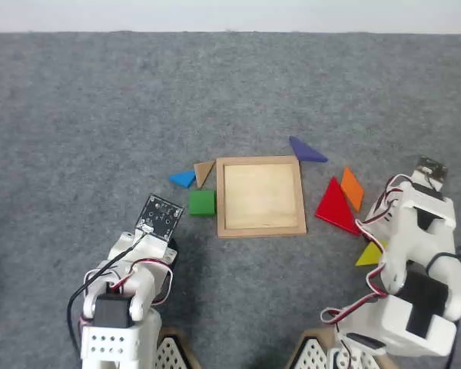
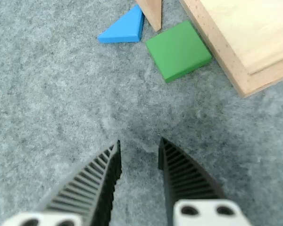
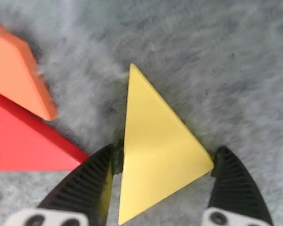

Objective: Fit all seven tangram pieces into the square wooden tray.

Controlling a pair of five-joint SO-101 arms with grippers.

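Note:
The square wooden tray [image 1: 261, 227] lies mid-table with nothing in it. To its left lie a blue triangle [image 1: 183, 178], a wood-coloured triangle [image 1: 204, 172] and a green square [image 1: 202, 202]. A purple triangle [image 1: 307, 150] sits at its far right corner. An orange parallelogram [image 1: 352, 188], a red triangle [image 1: 336, 206] and a yellow triangle [image 1: 367, 255] lie to its right. My left gripper [image 2: 139, 148] is open over bare carpet, short of the green square [image 2: 179, 49]. My right gripper [image 3: 165, 157] is open and low, its fingers on either side of the yellow triangle [image 3: 155, 150].
Grey carpet covers the whole table. The left arm [image 1: 131, 284] stands at the near left and the right arm [image 1: 415, 269] at the near right. In the right wrist view, the red triangle [image 3: 28, 146] and orange parallelogram [image 3: 19, 75] lie close beside the yellow one.

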